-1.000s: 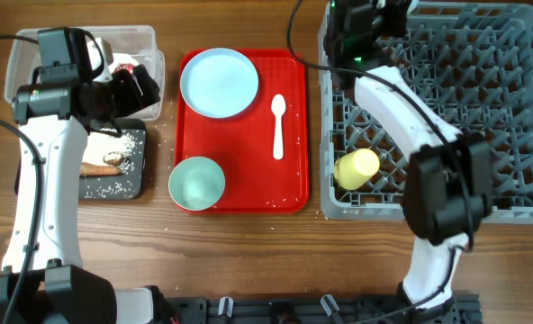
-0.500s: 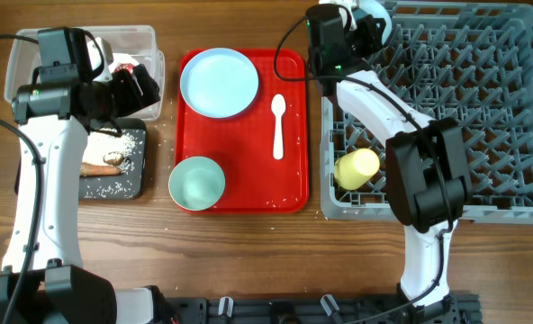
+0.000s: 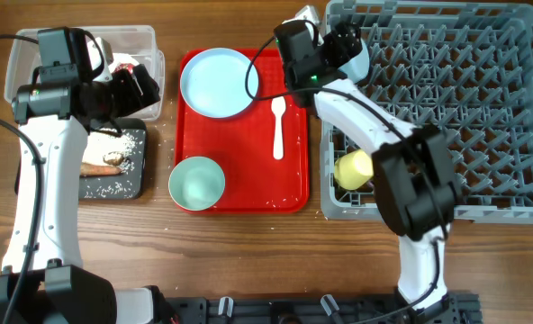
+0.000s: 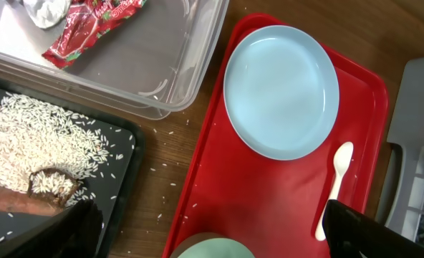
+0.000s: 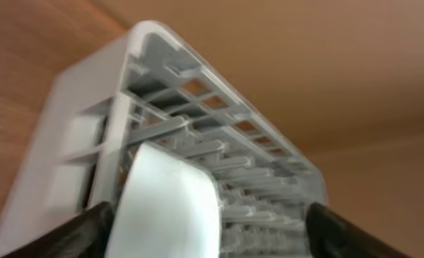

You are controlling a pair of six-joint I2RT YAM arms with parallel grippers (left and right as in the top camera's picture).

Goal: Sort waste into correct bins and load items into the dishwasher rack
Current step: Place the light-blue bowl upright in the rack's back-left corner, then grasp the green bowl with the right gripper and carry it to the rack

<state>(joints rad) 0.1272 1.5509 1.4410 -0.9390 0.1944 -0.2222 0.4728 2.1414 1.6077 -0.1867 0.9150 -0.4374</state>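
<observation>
On the red tray (image 3: 248,148) lie a light blue plate (image 3: 219,82), a white spoon (image 3: 278,126) and a green bowl (image 3: 196,183). A yellow cup (image 3: 356,168) lies in the grey dishwasher rack (image 3: 447,108). My right gripper (image 3: 338,49) hangs at the rack's far-left corner. In the right wrist view its fingers are spread wide, so it is open (image 5: 212,233), with a blurred white rounded object (image 5: 165,208) between them, close to the left finger. My left gripper (image 3: 140,90) is open and empty over the bins. Its wrist view shows the plate (image 4: 281,92) and spoon (image 4: 334,188).
A clear plastic bin (image 3: 23,54) with a red wrapper (image 4: 90,29) stands at the far left. In front of it is a black tray (image 3: 131,184) with scattered rice and a brown food scrap (image 3: 102,164). Rice grains dot the wooden table.
My right arm has swung left from the rack's back edge to its far-left corner, and its jaws have gone from shut to wide open. The left arm has not moved.
</observation>
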